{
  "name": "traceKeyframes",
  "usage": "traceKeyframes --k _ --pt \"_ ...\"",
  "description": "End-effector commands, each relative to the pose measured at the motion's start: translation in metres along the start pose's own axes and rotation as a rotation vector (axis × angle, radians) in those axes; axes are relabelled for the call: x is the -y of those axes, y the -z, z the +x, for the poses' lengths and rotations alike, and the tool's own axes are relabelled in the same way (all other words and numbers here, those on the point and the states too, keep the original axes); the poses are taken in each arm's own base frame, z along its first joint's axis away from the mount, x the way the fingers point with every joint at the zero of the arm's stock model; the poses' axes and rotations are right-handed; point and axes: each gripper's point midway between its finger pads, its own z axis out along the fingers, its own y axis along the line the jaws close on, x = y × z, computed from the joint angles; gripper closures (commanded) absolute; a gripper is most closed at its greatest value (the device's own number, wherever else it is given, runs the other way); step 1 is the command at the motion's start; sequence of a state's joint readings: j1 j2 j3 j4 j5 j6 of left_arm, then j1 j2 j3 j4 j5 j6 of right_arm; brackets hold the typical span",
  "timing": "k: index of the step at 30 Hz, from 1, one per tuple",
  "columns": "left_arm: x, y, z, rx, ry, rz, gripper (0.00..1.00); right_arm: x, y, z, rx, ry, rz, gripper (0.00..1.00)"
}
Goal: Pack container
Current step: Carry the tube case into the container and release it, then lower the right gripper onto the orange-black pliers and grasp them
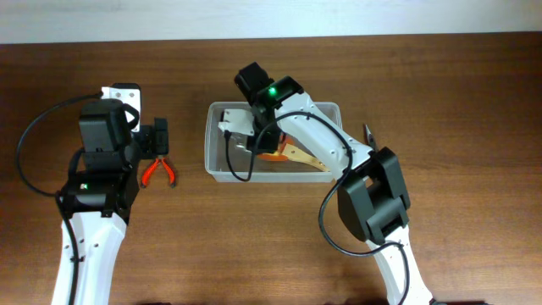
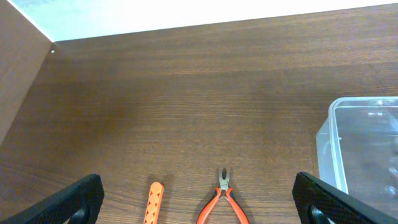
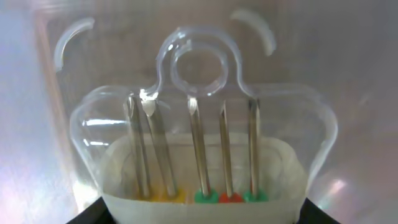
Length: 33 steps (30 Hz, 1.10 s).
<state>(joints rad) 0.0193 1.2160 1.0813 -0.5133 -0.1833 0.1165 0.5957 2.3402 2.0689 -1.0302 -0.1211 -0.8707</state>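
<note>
The container [image 1: 208,158] is a clear rectangular bin at the table's middle; its corner shows at the right of the left wrist view [image 2: 360,143]. My right gripper [image 1: 231,135] reaches down into its left end, shut on a small clear case [image 3: 199,155] that holds several thin metal screwdrivers with yellow, green and red ends. The case fills the right wrist view between the fingers [image 3: 202,214]. My left gripper [image 1: 159,140] is open and empty, left of the container. In the left wrist view its fingers [image 2: 198,198] hover wide apart over orange-handled pliers [image 2: 224,200].
The pliers [image 1: 157,173] lie on the table just left of the container. An orange stick-like piece [image 2: 154,204] lies beside them. An orange and tan tool [image 1: 292,156] lies inside the container. A small dark object [image 1: 370,133] sits right of the container.
</note>
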Motion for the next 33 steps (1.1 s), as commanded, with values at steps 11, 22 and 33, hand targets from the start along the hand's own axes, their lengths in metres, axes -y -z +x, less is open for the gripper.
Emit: traceKeyframes --k 11,22,33 --pt "-0.002 0.002 -0.008 0.018 -0.011 -0.004 0.01 0.019 0.031 0.000 -0.060 -0.070 0.130 0.01" --pt "-0.002 0.002 -0.008 0.018 -0.011 -0.004 0.01 0.084 0.214 0.027 0.073 -0.541 0.473 0.01" --pt "-0.002 0.002 -0.008 0.018 -0.011 -0.004 0.01 0.109 0.257 0.239 -0.041 -1.420 0.502 0.01"
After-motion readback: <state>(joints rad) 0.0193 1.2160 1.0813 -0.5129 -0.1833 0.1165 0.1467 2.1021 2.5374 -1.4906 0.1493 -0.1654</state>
